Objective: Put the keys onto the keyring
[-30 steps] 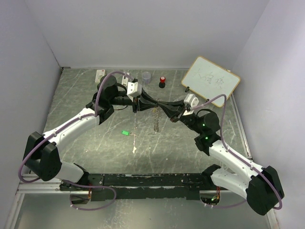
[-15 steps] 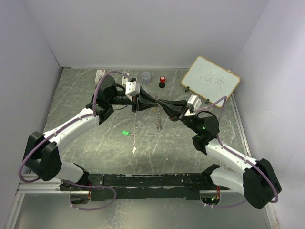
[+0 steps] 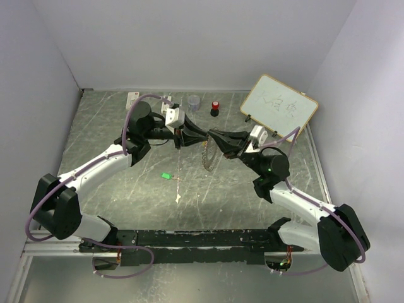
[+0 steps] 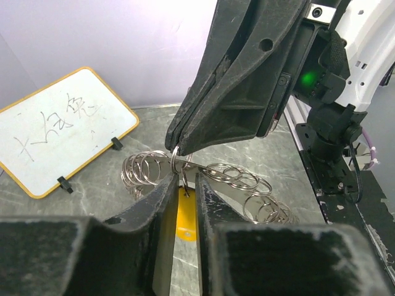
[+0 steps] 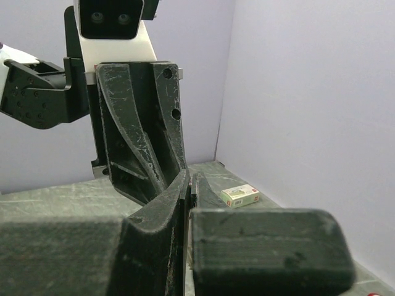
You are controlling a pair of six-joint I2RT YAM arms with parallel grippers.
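holding both sets of jaws tip to tip above the middle of the scratched grey-green worktop (image 3: 126,189), i have the large silver metal keyring with its ridged, chain-like rim (image 4: 237,179) hanging where they meet. my right jaws are pressed together and pinch one loop of the keyring at their very tips, and the rest of its coils sag below. my left jaws stand only a narrow slit apart, pointing at the right tips. the tiny key with the yellow-orange plastic head (image 4: 185,223) hangs in that slit, its short shaft just under the pinched loop. i cannot tell whether the left jaws squeeze it or merely flank it. the tiny key with a green plastic head (image 3: 166,175) lies flat on the worktop, well apart from the keyring, toward my left side. along the far edge stand a small grey cup (image 3: 193,101), a red-capped black knob (image 3: 215,107) and a wood-framed whiteboard (image 3: 278,107) with scribbles.
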